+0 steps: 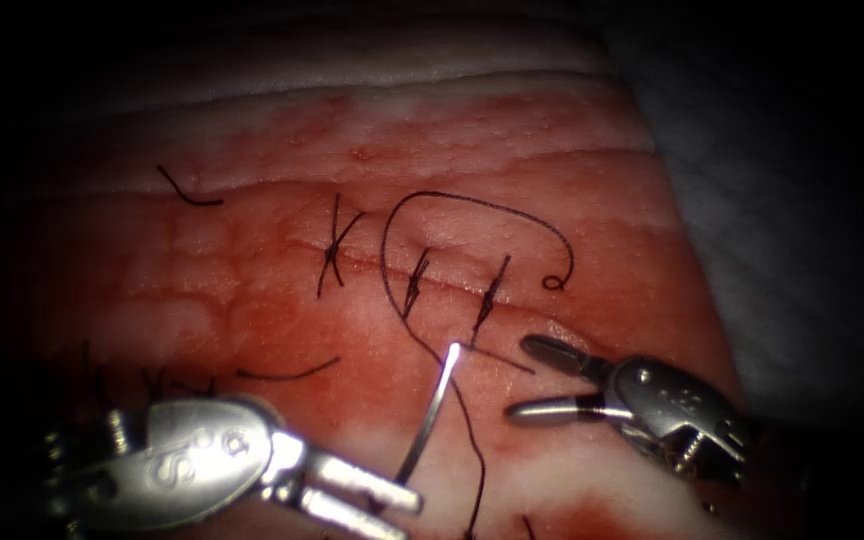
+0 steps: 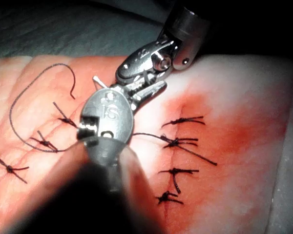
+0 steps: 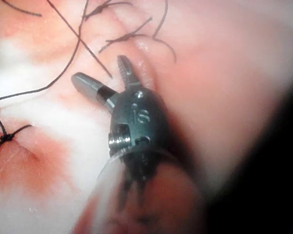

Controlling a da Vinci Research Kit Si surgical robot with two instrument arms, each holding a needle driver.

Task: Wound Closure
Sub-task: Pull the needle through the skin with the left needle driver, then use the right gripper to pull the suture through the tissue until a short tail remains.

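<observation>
Down at 7 o'clock in the endoscope view, the left tool [image 1: 367, 495] comes in low, and its jaws look closed on the needle [image 1: 434, 410] near its lower end. The curve rises from there to a bright tip at about the centre, just below the cut [image 1: 422, 280], and it's free of the tissue [image 1: 252, 320], not buried. Thread [image 1: 472, 450] trails down from near that tip toward 6 o'clock, and a long loop arcs over the two middle stitches [image 1: 452, 285], with another stitch further left. Over at 4 o'clock the right tool [image 1: 542, 378] has its jaws spread wide, holding nothing, with the tips just right of the needle tip. My take: for a clean grab you'd want the needle square in the jaws and the loose thread kept out from between them. Hard bits: where the needle actually sits in the left jaws is tough to see, the thread's attachment point is unclear, and the stitches at 8 o'clock fade into shadow.
</observation>
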